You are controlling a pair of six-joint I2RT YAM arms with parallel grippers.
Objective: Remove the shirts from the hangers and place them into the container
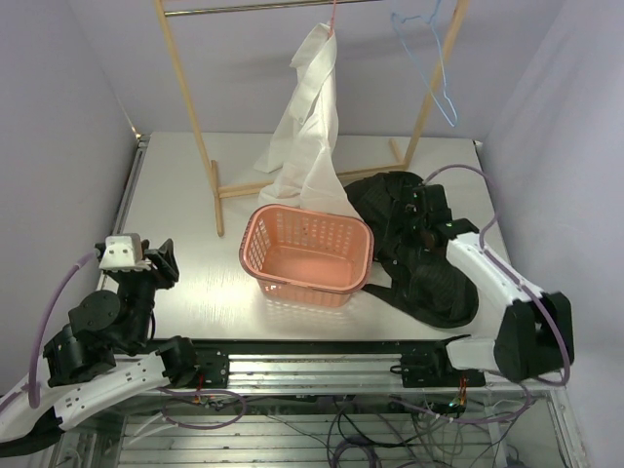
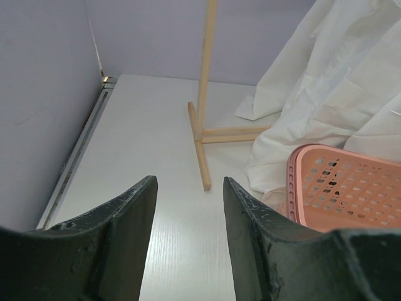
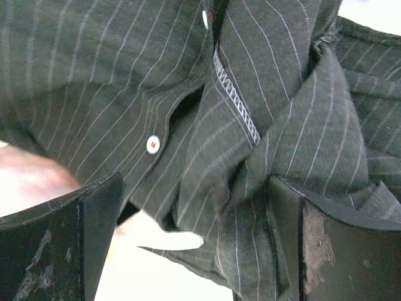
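Note:
The cream-white shirt hangs from the pink hanger on the rack, its hem resting on the table behind the container. The salmon-pink basket holds nothing. The light blue hanger hangs bare. The dark pinstriped shirt lies crumpled on the table, to the right of the basket. My right gripper is low over it, and in the right wrist view the gripper is open wide, its jaws either side of a fold of the dark shirt. My left gripper is open over bare table, left of the basket.
The wooden rack frame stands across the back of the table, and its left foot runs towards my left gripper. Purple walls close in the left, back and right sides. The white shirt's hem pools against the basket's far side.

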